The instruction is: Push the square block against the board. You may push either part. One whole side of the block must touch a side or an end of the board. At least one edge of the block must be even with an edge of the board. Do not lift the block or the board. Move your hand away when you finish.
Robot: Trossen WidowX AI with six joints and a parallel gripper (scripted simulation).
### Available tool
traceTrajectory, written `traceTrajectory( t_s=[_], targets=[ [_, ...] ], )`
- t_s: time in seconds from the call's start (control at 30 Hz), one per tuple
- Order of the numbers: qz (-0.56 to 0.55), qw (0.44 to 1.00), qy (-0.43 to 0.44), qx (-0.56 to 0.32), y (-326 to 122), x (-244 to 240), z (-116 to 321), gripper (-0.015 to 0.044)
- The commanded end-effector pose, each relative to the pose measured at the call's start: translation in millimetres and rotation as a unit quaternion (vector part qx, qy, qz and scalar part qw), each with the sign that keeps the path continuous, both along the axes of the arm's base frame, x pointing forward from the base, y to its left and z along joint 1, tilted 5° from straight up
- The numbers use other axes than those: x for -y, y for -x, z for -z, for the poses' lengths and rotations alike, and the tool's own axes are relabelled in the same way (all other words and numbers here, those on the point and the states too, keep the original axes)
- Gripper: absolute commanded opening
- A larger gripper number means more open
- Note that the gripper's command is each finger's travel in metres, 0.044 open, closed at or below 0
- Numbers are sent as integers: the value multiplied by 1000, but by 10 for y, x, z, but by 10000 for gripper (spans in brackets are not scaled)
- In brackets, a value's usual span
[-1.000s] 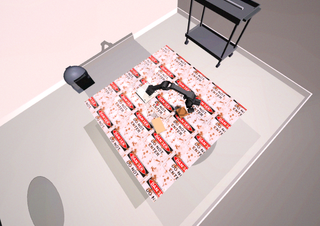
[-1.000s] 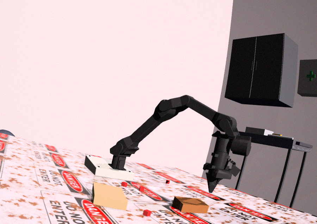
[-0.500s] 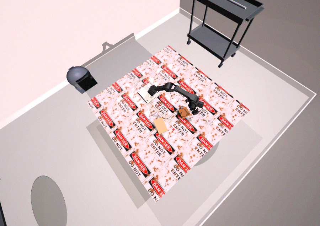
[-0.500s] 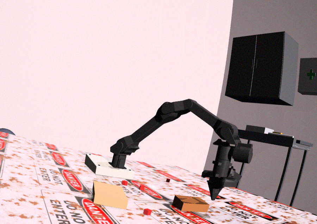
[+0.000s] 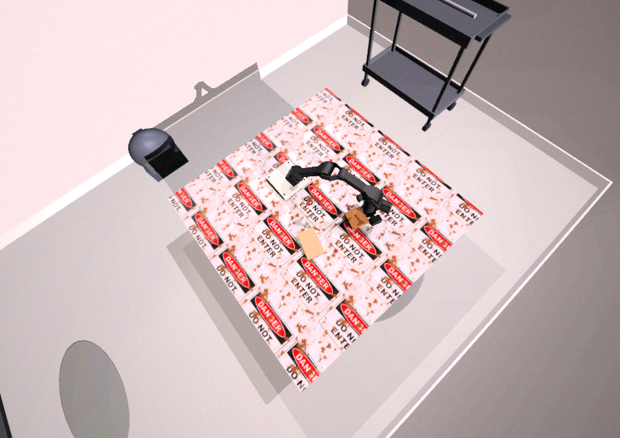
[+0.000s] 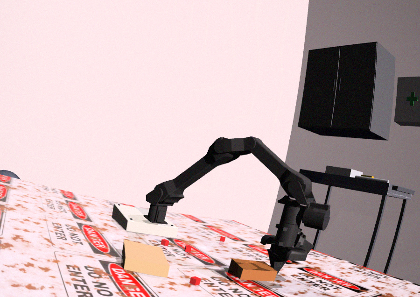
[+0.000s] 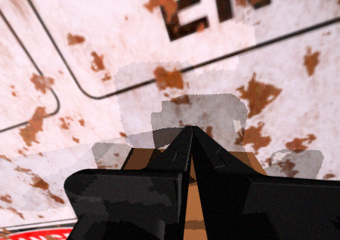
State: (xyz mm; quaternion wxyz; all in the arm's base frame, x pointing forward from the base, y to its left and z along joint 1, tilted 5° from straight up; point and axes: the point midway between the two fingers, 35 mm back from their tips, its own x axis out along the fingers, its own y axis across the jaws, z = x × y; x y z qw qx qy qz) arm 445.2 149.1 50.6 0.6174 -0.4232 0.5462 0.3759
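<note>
The square block (image 5: 357,217) (image 6: 258,275) (image 7: 193,211) is brown-orange and lies flat on the table. The board (image 5: 311,243) (image 6: 145,258) is pale tan and lies flat, with a clear gap between it and the block. My gripper (image 6: 277,272) (image 7: 191,131) is shut and empty. Its fingertips are low, close to the table, beside the block's side that faces away from the board. I cannot tell whether they touch the block. In the wrist view the fingers hide much of the block, and the board is out of view.
Several small red cubes lie about, one (image 5: 335,250) (image 6: 194,280) between the board and the block, others (image 6: 164,242) (image 6: 222,238) nearer the arm's white base (image 5: 281,183) (image 6: 149,228). A dark cart (image 5: 421,20) (image 6: 342,183) stands beyond the table.
</note>
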Motion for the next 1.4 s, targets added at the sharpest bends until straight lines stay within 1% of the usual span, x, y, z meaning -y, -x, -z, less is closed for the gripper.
traceTrajectory(
  t_s=[0.0,1.37],
  targets=[
    [-2,1000,-1,3,13,61,-30,0],
    [-2,1000,2,2,194,640,-2,0]
  ],
)
